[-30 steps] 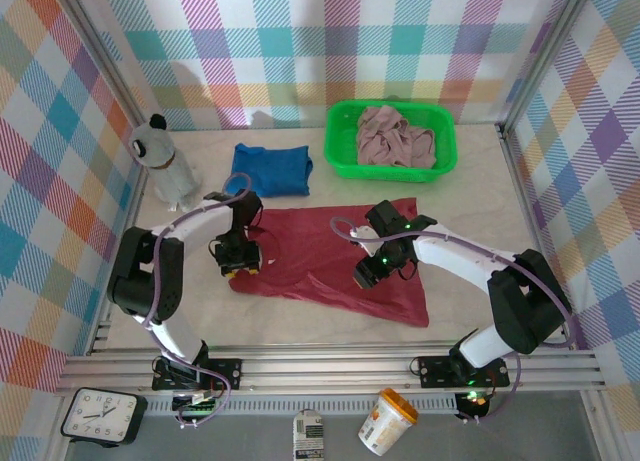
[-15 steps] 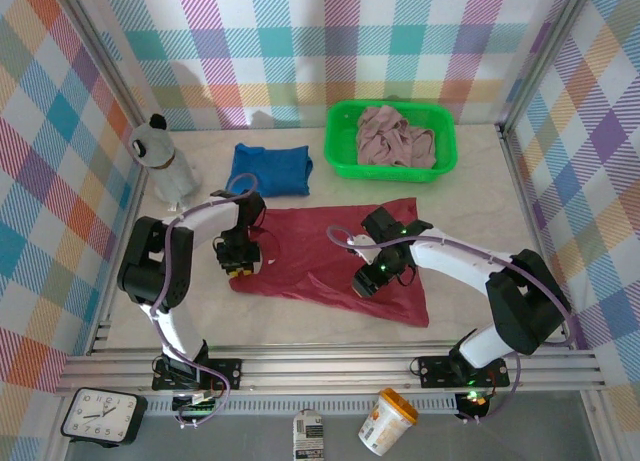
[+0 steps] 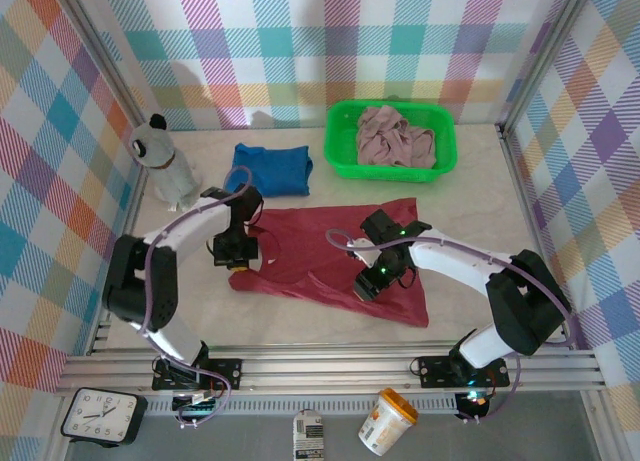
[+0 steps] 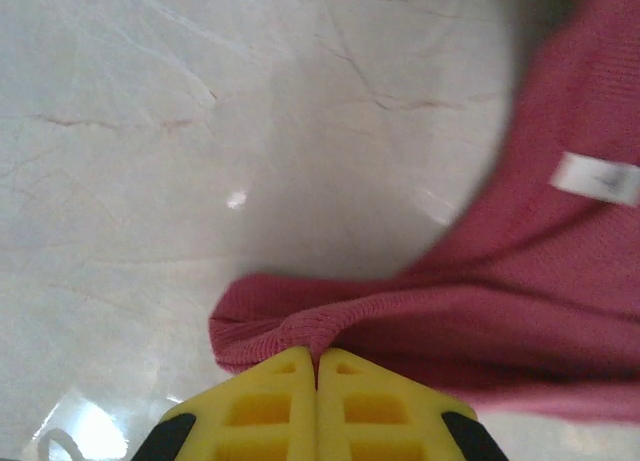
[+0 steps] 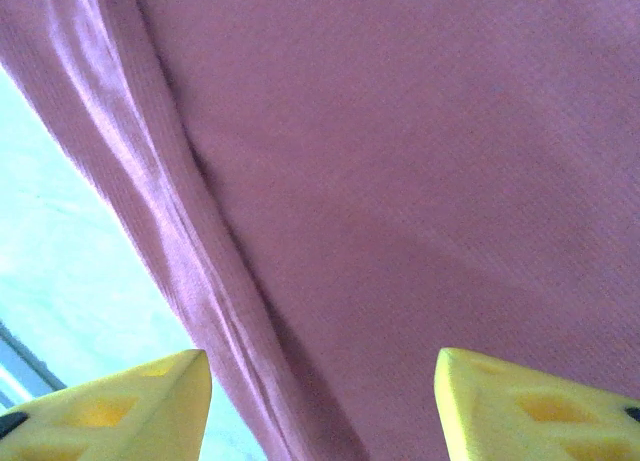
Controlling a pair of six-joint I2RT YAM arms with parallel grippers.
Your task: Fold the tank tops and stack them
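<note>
Now, left gripper (image 4: 317, 366) pinching dark red tank top (image 3: 330, 246) edge, right gripper (image 5: 320, 381) spread over its edge, open table (image 3: 180, 291) alongside.

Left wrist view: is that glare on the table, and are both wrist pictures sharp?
Left wrist view: two glare spots on the table, a soft shadow beside the red top, and its white label is blurred. Right wrist view: the same top looks washed-out pink and a little soft up close; the table strip at left has a pale green cast.
</note>
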